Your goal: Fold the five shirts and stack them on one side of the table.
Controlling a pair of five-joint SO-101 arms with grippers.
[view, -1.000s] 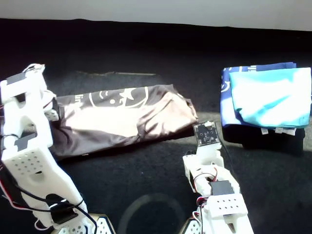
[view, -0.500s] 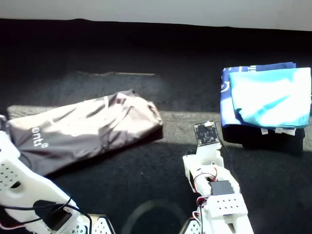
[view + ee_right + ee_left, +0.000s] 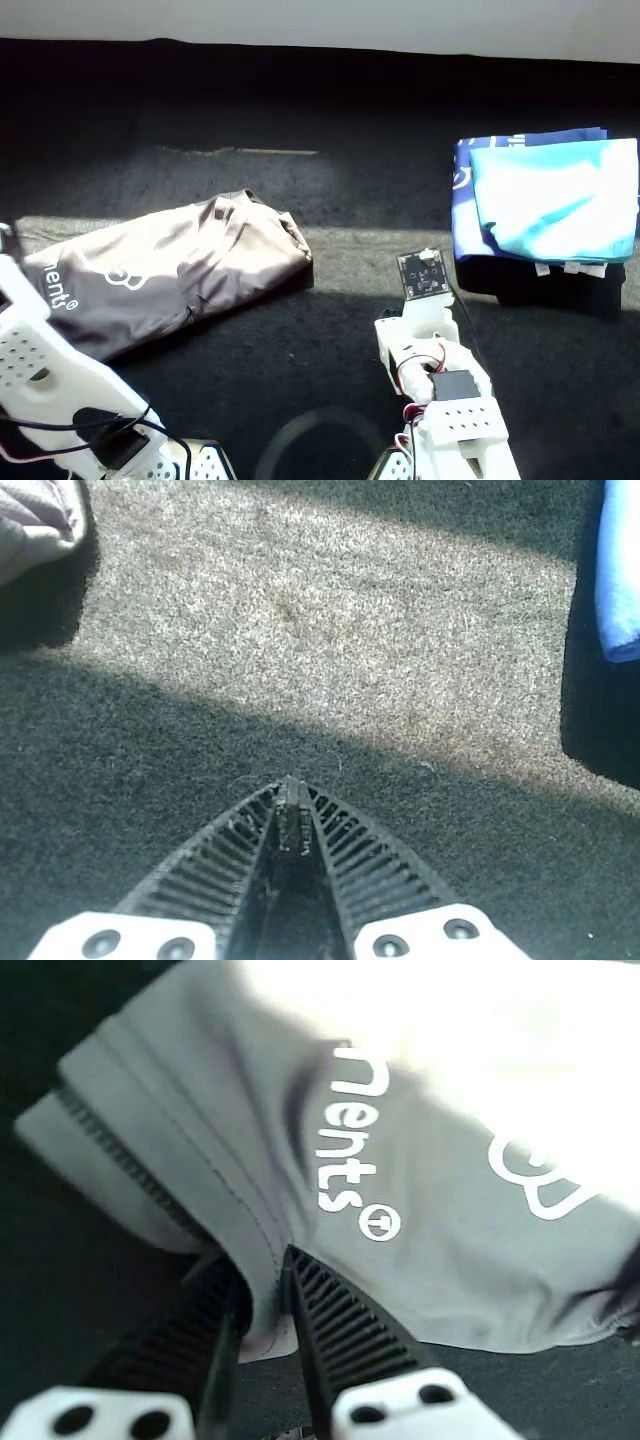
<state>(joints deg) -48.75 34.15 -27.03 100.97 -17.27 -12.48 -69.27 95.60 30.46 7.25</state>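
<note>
Dark bench [image 3: 330, 110] is carrying, from the high camera, a folded grey shirt [image 3: 170, 265] on its left side and a stack of shirts [image 3: 545, 215], light blue on top, at its right edge. At my left wrist, my left pincer [image 3: 262, 1265] is pinching the grey shirt's edge. At my right wrist, my right pincer [image 3: 290, 800] is hovering pressed together over the bench, between shirt and stack.

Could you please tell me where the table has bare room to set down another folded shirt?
The widest bare patch lies between the grey shirt and the stack of folded shirts, ahead of the right gripper. The far strip of table behind both is bare too. It is crowded at the left, where the left gripper pinches the shirt's edge.
</note>
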